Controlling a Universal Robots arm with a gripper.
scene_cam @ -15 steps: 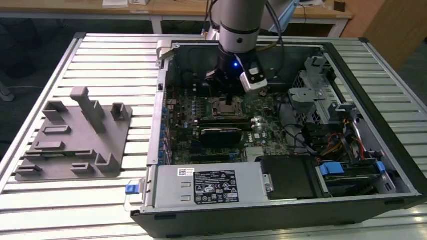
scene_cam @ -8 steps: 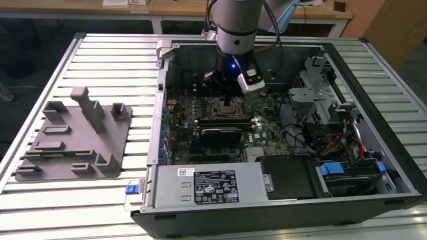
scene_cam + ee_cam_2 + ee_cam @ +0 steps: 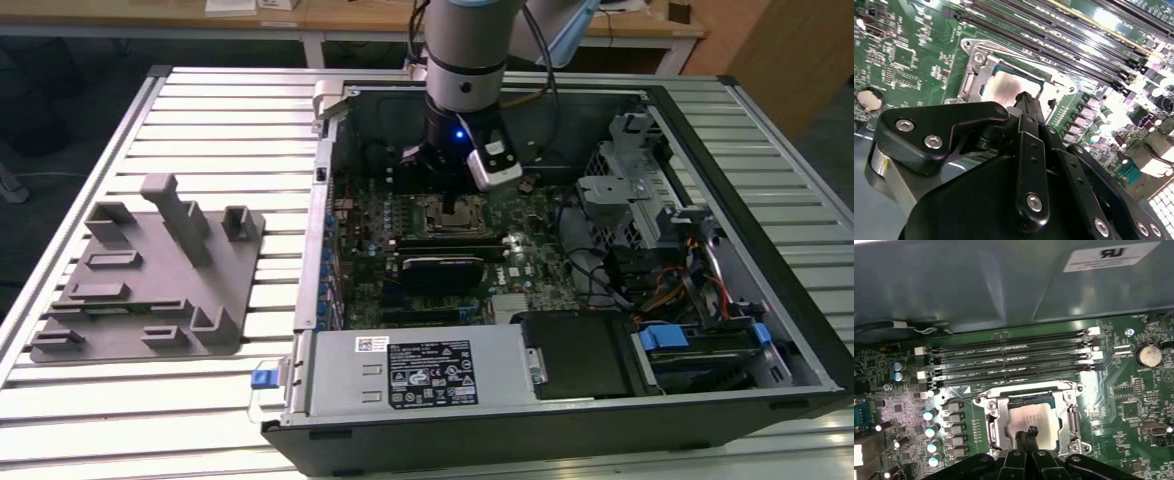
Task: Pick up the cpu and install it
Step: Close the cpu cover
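Note:
The cpu (image 3: pixel 1024 412) is a silver square lying flat inside the metal-framed socket (image 3: pixel 994 420) on the green motherboard. In the second wrist view the cpu (image 3: pixel 1004 89) shows just past the black fingertips. My gripper (image 3: pixel 1027 432) hangs right over the cpu with its two narrow fingers pressed together, their tips at or just above the silver top. Whether they touch it I cannot tell. In the exterior view the gripper (image 3: pixel 457 198) stands upright over the socket (image 3: pixel 458 213) in the middle of the open computer case.
A grey plastic tray with upright posts (image 3: pixel 147 285) lies on the slatted table at the exterior view's left. Memory slots (image 3: pixel 1009 360) run beside the socket. A coin battery (image 3: pixel 1148 355), the power supply (image 3: pixel 414 370) and a drive cage (image 3: pixel 641 200) surround it.

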